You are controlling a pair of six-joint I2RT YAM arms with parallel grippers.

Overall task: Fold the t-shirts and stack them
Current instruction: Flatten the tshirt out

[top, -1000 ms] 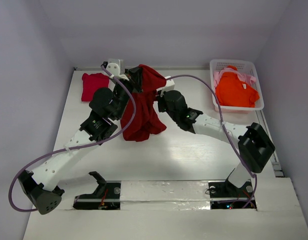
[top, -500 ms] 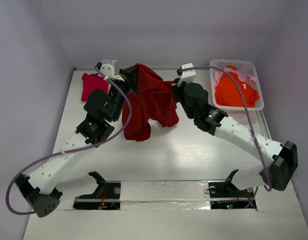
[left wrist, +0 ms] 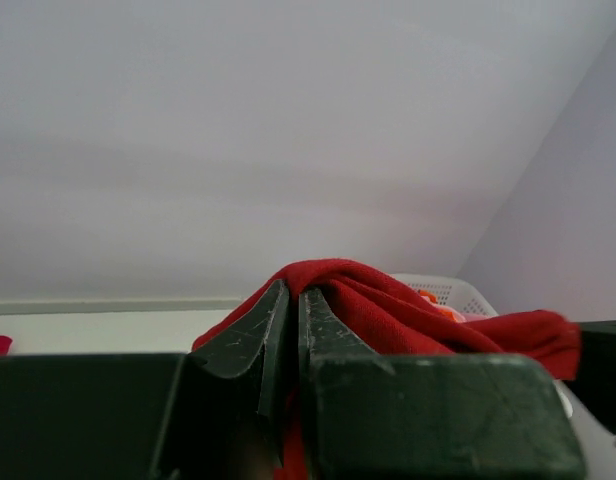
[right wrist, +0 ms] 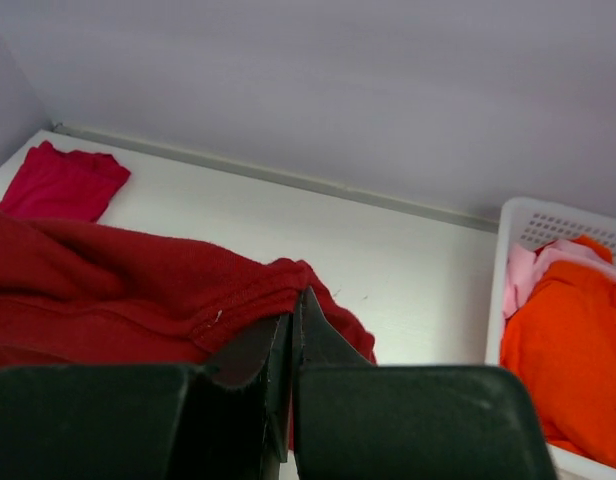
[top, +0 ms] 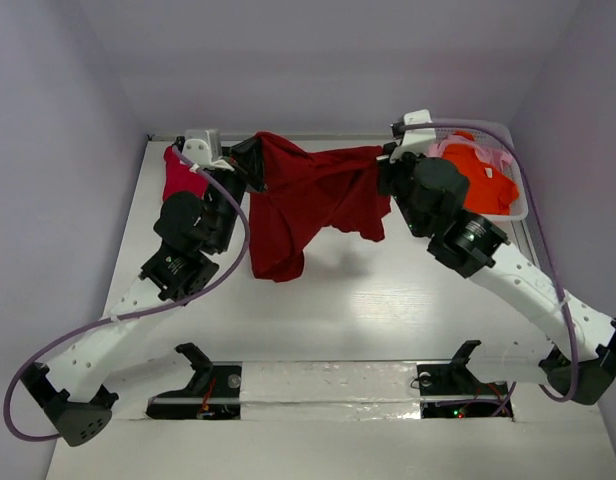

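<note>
The large dark red t-shirt (top: 308, 205) hangs stretched above the table between both grippers. My left gripper (top: 250, 160) is shut on its left top edge, and in the left wrist view the cloth (left wrist: 388, 310) drapes over the closed fingers of that left gripper (left wrist: 293, 300). My right gripper (top: 385, 165) is shut on the opposite edge; the right wrist view shows the hem (right wrist: 168, 300) pinched at the tips of that right gripper (right wrist: 293, 310). A crimson-pink t-shirt (top: 178, 178) lies folded at the back left, also seen from the right wrist (right wrist: 63, 182). Orange (top: 488, 185) and pale pink (top: 500, 158) t-shirts lie in the basket.
The white lattice basket (top: 521, 205) stands at the back right corner, its rim (right wrist: 548, 215) close to the right arm. Purple cables loop off both arms. Grey walls close the table in at the back and both sides.
Both grippers have moved apart, the left one leftward and the right one toward the basket, spreading the dark red shirt from a hanging bunch into a wide stretched sheet.
</note>
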